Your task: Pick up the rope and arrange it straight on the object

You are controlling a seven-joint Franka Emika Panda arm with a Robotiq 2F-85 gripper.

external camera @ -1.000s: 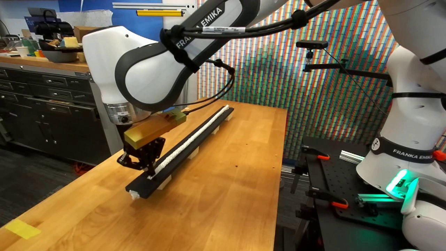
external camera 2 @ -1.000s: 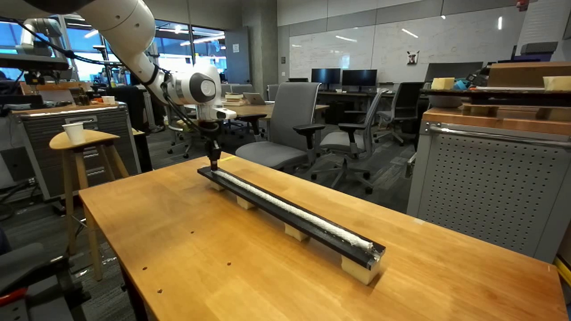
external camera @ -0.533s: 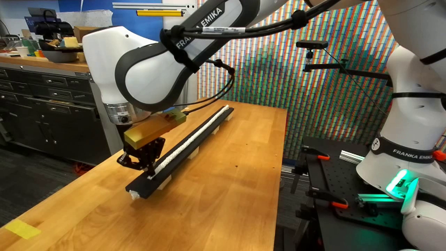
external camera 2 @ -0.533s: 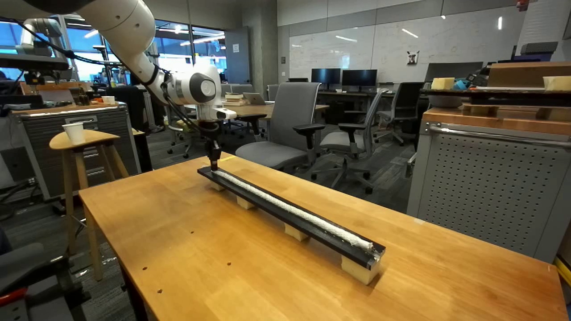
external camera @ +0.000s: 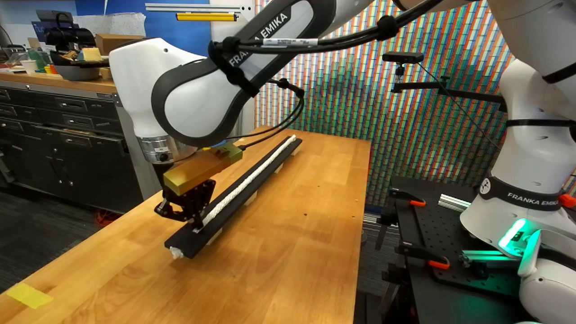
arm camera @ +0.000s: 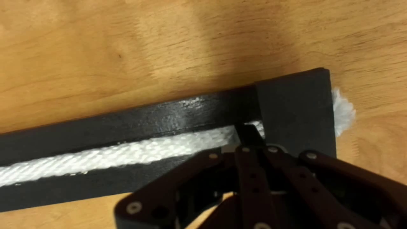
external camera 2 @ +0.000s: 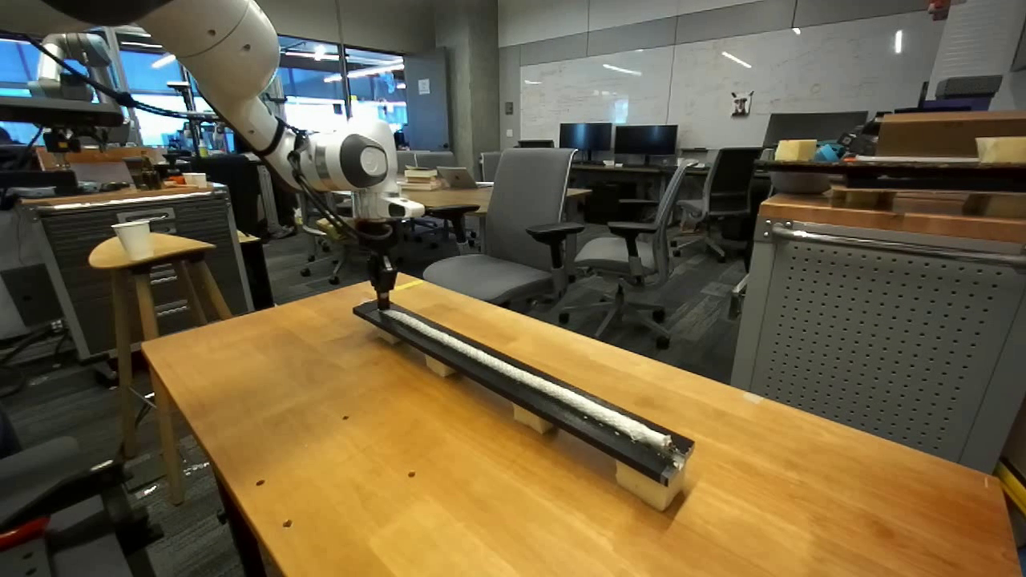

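Note:
The white rope (external camera: 238,189) lies nearly straight along the middle of the long black bar (external camera: 193,243). In an exterior view it runs to the bar's near end (external camera 2: 553,410). In the wrist view the rope (arm camera: 111,156) passes under a flat black end piece (arm camera: 295,108), and its frayed white end (arm camera: 343,111) sticks out beyond. My gripper (arm camera: 249,133) is shut, with its fingers together and pointing down onto the rope beside the end piece. The fingertips (external camera: 197,225) hide a short bit of rope. I see no rope between them.
The bar is raised on several pale wooden blocks (external camera 2: 651,485) on the wooden tabletop (external camera: 292,270). Yellow tape (external camera: 29,294) is on the table. Grey chairs (external camera 2: 529,216) stand by one table side. A black side table with clamps (external camera: 411,202) stands at another.
In the last half second my gripper and the bar's end under it have shifted slightly together across the table. The gripper stays shut and the rope keeps its line.

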